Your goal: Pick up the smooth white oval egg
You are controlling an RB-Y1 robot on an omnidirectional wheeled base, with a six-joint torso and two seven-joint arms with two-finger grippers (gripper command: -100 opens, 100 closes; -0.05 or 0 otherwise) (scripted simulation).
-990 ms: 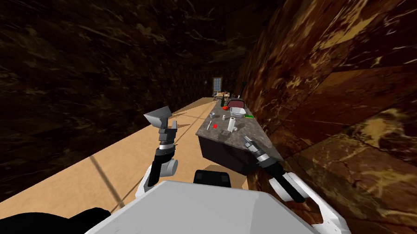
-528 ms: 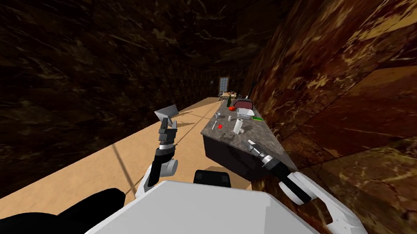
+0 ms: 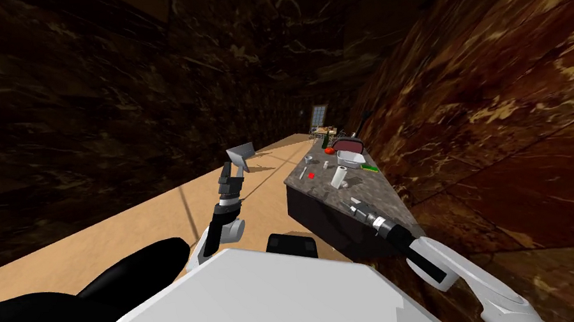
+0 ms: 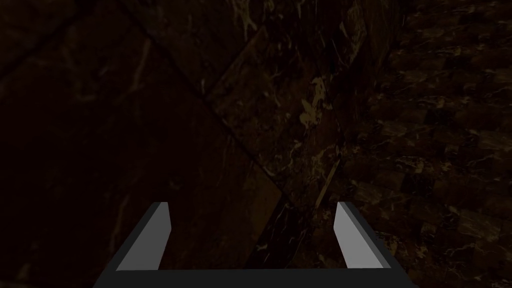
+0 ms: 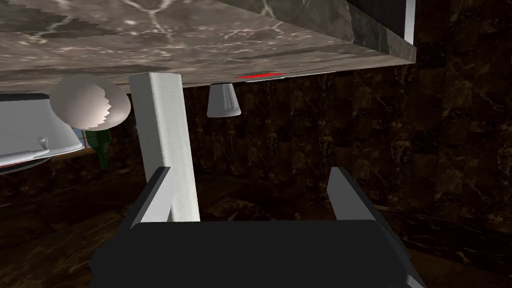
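At 1 o'clock from me, grey marbled bench [image 3: 371, 192] against the wall. Right tool [image 5: 250, 171] low over its near end, fingers spread wide, nothing held. White egg [image 5: 90, 105] lies on the bench ahead of it, untouched, between white paper roll [image 5: 165, 130] and white basin [image 5: 30, 135], just beside the roll. White cup [image 5: 223, 100] and flat red item [image 5: 260, 76] on the roll's other side. Green bottle [image 5: 103, 152] beyond the egg. Left tool [image 4: 251, 205] raised at 11 o'clock, fingers likewise apart, empty.
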